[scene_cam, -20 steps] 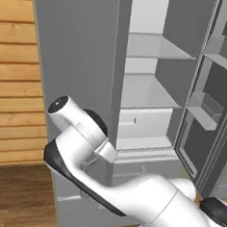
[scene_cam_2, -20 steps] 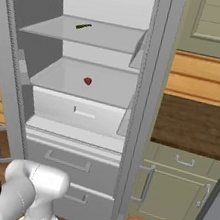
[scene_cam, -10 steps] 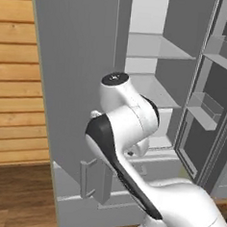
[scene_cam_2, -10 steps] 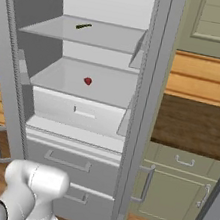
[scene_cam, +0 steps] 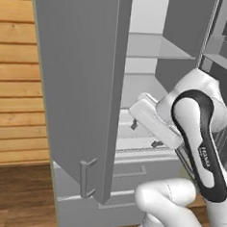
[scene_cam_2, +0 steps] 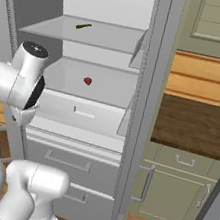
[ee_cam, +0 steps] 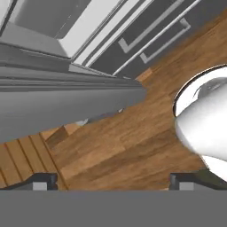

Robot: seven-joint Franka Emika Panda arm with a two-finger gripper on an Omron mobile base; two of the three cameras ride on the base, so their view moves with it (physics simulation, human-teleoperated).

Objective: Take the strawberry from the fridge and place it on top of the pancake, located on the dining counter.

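Observation:
The fridge point(scene_cam_2: 147, 88) stands open, showing its white shelves. A tiny red strawberry point(scene_cam_2: 87, 81) lies on the middle shelf, above a white drawer. My gripper point(scene_cam: 145, 135) hangs in front of the fridge opening at drawer height, its two dark fingers spread wide and pointing down. In the hand view the gripper point(ee_cam: 113, 181) is open with nothing between its tips, looking down at the wooden floor and the fridge's lower drawers. The strawberry sits apart from the gripper, higher and further in. The pancake and the dining counter are out of view.
The open left fridge door point(scene_cam: 74, 83) stands close beside the arm, and the right door's bins point(scene_cam: 221, 51) are on the other side. A dark green item point(scene_cam_2: 83, 26) lies on the upper shelf. A wall counter point(scene_cam_2: 190, 125) over green cabinets point(scene_cam_2: 176, 179) is to the right.
The arm has swung up and to the right, from low beside the left door to in front of the fridge opening. The gripper has stayed open. The strawberry has not moved.

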